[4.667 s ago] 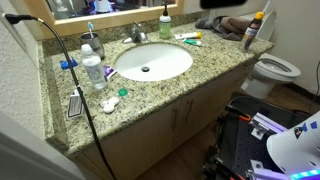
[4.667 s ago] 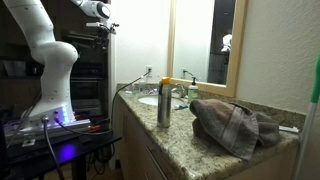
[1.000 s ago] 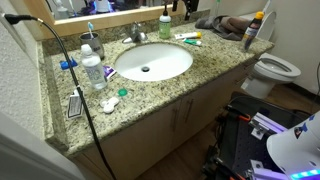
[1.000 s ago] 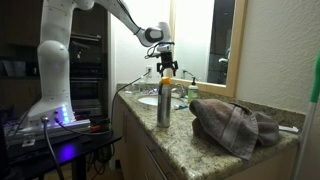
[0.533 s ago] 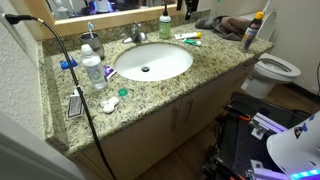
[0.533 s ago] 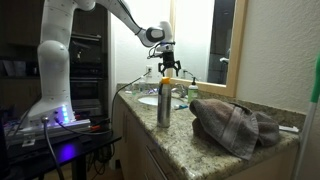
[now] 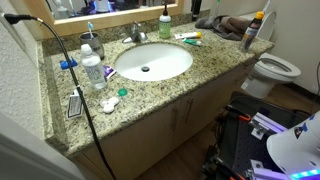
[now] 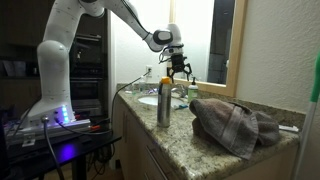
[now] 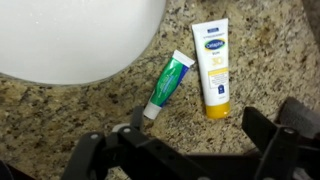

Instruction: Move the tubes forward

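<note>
**Lining up over the two tubes beside the sink**

In an exterior view the tubes (image 7: 187, 38) lie close together on the granite counter (image 7: 215, 60), just past the far rim of the sink (image 7: 152, 61). This view gives me their place along the counter but almost nothing of my tool.

In an exterior view from the counter's end, the gripper (image 8: 180, 70) hangs above the sink's far side, well off the surface. That height is what I read here. I can only just make out the tubes themselves (a spray can (image 8: 164, 100) stands in the foreground).

The wrist view settles the rest. The green tube (image 9: 168, 85) lies slanted, its top end close to the sink's rim. The white tube (image 9: 213, 68) sits just beside it, on the side away from the sink. The jaws stand spread wide, holding nothing. I judge the sound move is to descend straight, centre on one tube across its narrow width, and keep the jaws off the sink's rim.
</note>
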`<action>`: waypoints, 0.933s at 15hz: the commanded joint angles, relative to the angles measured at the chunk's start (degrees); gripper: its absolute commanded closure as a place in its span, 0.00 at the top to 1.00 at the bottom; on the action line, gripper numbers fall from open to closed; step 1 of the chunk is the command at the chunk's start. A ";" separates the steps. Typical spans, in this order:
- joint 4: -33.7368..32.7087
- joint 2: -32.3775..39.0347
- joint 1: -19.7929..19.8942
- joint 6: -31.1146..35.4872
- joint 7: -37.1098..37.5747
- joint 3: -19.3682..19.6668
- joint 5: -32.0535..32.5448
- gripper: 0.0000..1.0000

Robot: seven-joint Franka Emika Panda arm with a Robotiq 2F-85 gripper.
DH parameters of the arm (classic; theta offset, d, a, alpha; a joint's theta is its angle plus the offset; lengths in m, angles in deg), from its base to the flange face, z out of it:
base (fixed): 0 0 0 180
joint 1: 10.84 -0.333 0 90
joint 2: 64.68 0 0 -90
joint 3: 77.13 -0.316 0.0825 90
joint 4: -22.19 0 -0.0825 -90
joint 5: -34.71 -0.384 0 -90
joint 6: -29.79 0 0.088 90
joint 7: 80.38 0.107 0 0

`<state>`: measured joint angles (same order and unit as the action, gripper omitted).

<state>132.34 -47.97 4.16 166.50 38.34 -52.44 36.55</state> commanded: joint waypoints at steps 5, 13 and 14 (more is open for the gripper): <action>-0.65 1.21 0.44 -0.76 2.30 -0.15 0.52 1.00; 1.08 1.71 2.79 -2.97 5.26 -0.05 -3.79 1.00; 1.24 1.79 2.94 -2.95 5.24 -0.02 -3.93 1.00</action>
<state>133.84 -46.27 6.68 163.70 43.54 -52.05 32.52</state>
